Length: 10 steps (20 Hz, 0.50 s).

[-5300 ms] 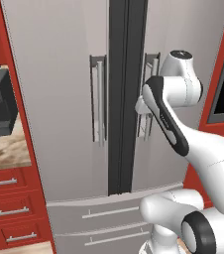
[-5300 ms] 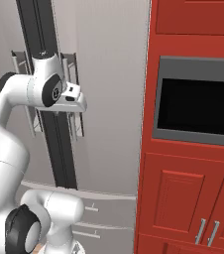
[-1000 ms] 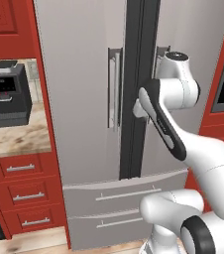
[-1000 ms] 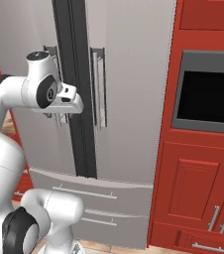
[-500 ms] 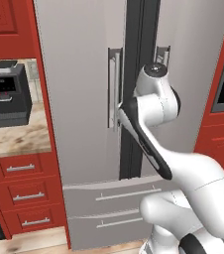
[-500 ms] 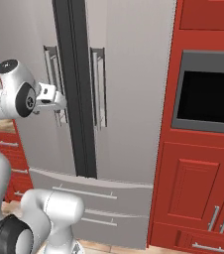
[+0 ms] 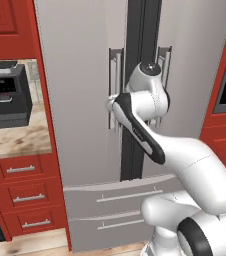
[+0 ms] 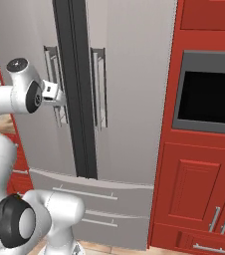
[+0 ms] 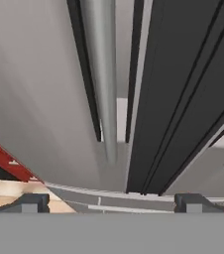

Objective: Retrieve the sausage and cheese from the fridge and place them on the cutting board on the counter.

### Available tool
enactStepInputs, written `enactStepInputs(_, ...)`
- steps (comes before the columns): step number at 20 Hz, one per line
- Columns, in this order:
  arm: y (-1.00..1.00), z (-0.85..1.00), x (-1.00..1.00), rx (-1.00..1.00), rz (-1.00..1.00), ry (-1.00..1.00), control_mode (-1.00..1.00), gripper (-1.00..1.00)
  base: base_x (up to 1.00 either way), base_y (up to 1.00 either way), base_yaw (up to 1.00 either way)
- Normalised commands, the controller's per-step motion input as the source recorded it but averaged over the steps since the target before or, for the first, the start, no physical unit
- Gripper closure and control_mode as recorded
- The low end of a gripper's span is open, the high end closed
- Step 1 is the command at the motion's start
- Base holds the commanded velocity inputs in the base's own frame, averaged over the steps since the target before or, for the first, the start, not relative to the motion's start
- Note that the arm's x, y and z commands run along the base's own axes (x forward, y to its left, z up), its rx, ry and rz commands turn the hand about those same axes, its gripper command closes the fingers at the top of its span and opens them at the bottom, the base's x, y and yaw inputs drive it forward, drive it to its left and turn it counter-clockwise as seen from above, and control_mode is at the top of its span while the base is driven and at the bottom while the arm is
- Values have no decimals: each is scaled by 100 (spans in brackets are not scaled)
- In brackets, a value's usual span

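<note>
The fridge (image 7: 80,75) stands shut, both grey doors closed on the dark middle seam (image 9: 183,99). The sausage and the cheese are hidden behind the doors. The cutting board is out of view. My gripper (image 8: 59,98) is at mid-height on the left door's vertical handle (image 8: 51,82), close in front of it. In the hand view the handle bar (image 9: 102,74) runs down between my two fingertips (image 9: 32,202), which stand wide apart with nothing held. A strip of the counter (image 7: 15,140) shows left of the fridge.
A black coffee machine (image 7: 7,95) sits on the counter, with red drawers (image 7: 22,192) below. A built-in black oven (image 8: 209,92) in red cabinets flanks the fridge on the right. The right door's handle (image 8: 98,87) and two bottom drawers (image 7: 120,200) are closed.
My hand has swung left across the dark seam, from the right door's handle to the left door's handle. The jaws stayed wide. The fridge doors have not moved.
</note>
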Motion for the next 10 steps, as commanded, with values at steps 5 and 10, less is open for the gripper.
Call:
enactStepInputs(5,29,1,29,-1,-2,-3,-100,-100,0,0,0)
enactStepInputs(10,11,-3,33,0,-1,-9,-100,-100,0,0,0)
